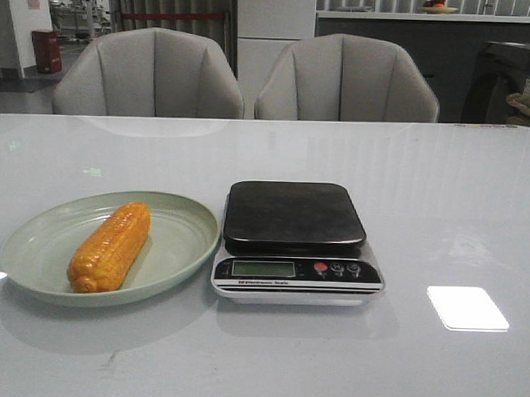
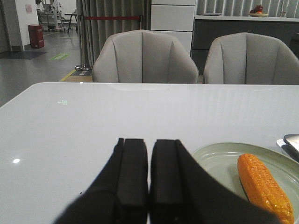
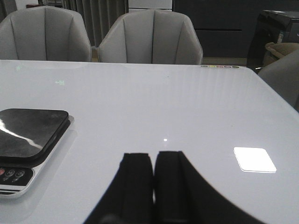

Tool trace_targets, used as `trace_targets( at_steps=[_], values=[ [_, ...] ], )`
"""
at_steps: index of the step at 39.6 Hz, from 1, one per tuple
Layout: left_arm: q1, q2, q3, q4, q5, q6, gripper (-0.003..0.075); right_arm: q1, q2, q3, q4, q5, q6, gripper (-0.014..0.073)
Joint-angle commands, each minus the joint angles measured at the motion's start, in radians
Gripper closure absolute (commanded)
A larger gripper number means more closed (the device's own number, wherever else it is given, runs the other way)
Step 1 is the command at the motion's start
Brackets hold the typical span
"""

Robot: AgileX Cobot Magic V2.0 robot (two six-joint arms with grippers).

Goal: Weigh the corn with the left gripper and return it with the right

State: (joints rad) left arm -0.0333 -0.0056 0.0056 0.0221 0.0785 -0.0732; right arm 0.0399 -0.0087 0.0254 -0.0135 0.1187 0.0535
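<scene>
Lying lengthwise in the pale green round plate, just left of the black-topped digital kitchen scale, is the orange-yellow corn cob. Left gripper and right gripper both show jaws slightly open, holding nothing.

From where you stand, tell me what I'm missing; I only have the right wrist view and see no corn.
Observer: The corn lies on a green plate, on the left side of the scale.
Operator: Report the scale's platform.
Observer: Bare; nothing rests on it.
Operator: Give me the left gripper.
Observer: The left gripper is slightly open and empty, above the table short of the plate's rim.
Operator: Check the display.
Observer: It looks blank, though it is too small to read for sure.
</scene>
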Motion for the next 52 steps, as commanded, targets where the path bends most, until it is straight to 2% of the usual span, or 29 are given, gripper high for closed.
trace_targets(
  at_steps=[1, 29, 40, 52],
  values=[
    [0.001, -0.021, 0.032, 0.000, -0.079, -0.011, 0.0606, -0.003, -0.020, 0.011, -0.006, -0.080, -0.002, 0.0428],
    [0.001, -0.021, 0.032, 0.000, -0.079, -0.011, 0.0606, -0.003, -0.020, 0.011, -0.006, -0.080, -0.002, 0.0428],
    [0.001, -0.021, 0.032, 0.000, -0.131, -0.011, 0.0606, -0.003, -0.020, 0.011, -0.006, -0.080, -0.002, 0.0428],
    [0.001, -0.019, 0.027, -0.038, -0.341, -0.021, 0.0606, -0.003, -0.021, 0.011, -0.006, -0.080, -0.002, 0.0428]
  ],
)
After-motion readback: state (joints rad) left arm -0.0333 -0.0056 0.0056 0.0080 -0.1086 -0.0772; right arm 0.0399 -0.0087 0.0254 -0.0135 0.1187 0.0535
